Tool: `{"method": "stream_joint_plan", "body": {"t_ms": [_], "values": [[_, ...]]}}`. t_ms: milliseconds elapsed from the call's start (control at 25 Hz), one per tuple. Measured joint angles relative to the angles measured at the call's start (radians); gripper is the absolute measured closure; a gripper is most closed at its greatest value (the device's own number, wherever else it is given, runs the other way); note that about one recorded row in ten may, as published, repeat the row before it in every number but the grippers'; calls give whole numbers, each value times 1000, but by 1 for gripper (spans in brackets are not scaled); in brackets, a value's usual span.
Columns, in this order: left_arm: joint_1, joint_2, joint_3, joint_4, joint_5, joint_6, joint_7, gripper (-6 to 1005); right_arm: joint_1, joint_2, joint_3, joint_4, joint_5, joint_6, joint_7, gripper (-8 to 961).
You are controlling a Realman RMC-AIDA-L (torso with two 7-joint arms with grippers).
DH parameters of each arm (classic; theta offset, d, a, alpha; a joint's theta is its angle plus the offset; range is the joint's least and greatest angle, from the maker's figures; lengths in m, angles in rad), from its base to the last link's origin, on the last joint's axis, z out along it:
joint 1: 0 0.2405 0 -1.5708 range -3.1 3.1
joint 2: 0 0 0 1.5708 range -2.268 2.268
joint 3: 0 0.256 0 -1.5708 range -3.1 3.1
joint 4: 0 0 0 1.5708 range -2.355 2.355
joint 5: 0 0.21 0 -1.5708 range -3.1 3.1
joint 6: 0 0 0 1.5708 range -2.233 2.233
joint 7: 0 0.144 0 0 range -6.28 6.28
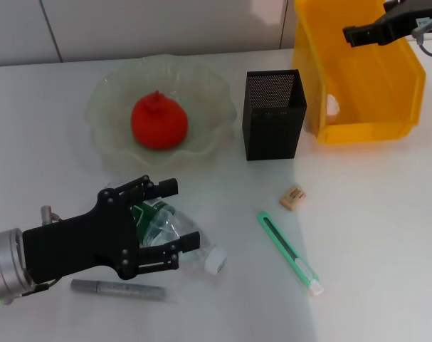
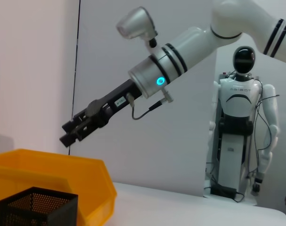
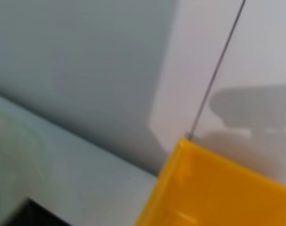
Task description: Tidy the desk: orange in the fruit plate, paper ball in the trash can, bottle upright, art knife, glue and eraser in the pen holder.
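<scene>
Above bottle [image 1: 174, 229], left tool [image 1: 178, 217] level

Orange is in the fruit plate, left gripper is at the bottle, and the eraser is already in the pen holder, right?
Not quite. In the head view the eraser lies on the desk in front of the pen holder, not in it. The rest holds: the orange sits in the fruit plate, and the left gripper is at the lying bottle.

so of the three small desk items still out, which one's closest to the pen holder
The eraser, the small tan block just in front of the black mesh pen holder. The green art knife lies farther forward, and the grey glue stick is far off beside the left gripper.
</scene>
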Motion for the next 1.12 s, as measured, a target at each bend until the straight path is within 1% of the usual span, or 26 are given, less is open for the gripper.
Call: {"method": "stream_joint_plan", "body": {"t_ms": [40, 80, 120, 160, 200, 240, 280, 360, 400, 440, 480, 520, 560, 600, 640, 680, 760, 840, 880, 960, 1080, 1120], "values": [[4, 0, -15, 0, 0, 2, 0, 268, -59, 1, 4, -55, 134, 1, -47, 191], [4, 0, -15, 0, 0, 2, 0, 268, -59, 1, 4, -55, 134, 1, -47, 159], [7, 0, -25, 0, 0, 6, 0, 268, -103, 1, 6, -83, 227, 2, -88, 126], [11, 1, -36, 0, 0, 11, 0, 269, -147, 1, 10, -107, 326, 0, -134, 126], [13, 1, -45, 0, 0, 16, 0, 269, -204, 1, 17, -125, 453, -9, -205, 126], [16, 2, -67, 0, 2, 21, 0, 270, -283, 4, 39, -123, 665, -43, -348, 126], [16, 2, -67, 0, 2, 21, 0, 270, -283, 4, 39, -123, 665, -43, -348, 126], [16, 2, -78, 0, 5, 21, 0, 271, -367, 4, 77, -69, 894, -113, -527, 126], [15, 4, -78, 0, 6, 20, 0, 272, -398, 5, 96, -31, 978, -162, -604, 126], [11, 9, -76, 1, 7, 18, -6, 272, -442, 3, 152, 78, 1114, -291, -761, 126], [11, 9, -76, 1, 7, 18, -6, 272, -442, 3, 152, 78, 1114, -291, -761, 126], [7, 12, -73, 11, 7, 18, -15, 273, -457, 2, 224, 211, 1166, -418, -887, 126], [7, 12, -73, 11, 7, 18, -15, 273, -457, 2, 224, 211, 1166, -418, -887, 126], [6, 13, -72, 26, 9, 18, -21, 274, -460, 2, 264, 282, 1171, -479, -948, 126], [5, 13, -70, 70, 28, 20, -39, 274, -455, -6, 357, 451, 1149, -591, -1088, 126], [5, 13, -70, 70, 28, 20, -39, 275, -455, -6, 357, 451, 1149, -591, -1088, 126], [2, 10, -69, 128, 70, 19, -76, 276, -447, -18, 425, 577, 1108, -657, -1193, 126], [-18, 0, -69, 267, 194, -4, -205, 276, -432, -37, 511, 719, 1027, -712, -1303, 126], [-18, 0, -69, 267, 194, -4, -205, 277, -432, -37, 511, 719, 1027, -712, -1303, 126], [-44, -5, -59, 377, 291, -14, -297, 278, -427, -43, 537, 765, 998, -716, -1323, 126], [-69, -5, 4, 508, 352, -12, -345, 279, -427, -47, 547, 797, 971, -701, -1328, 126], [-82, -4, 52, 582, 383, -13, -354, 280, -429, -48, 548, 801, 960, -699, -1328, 126]]}}
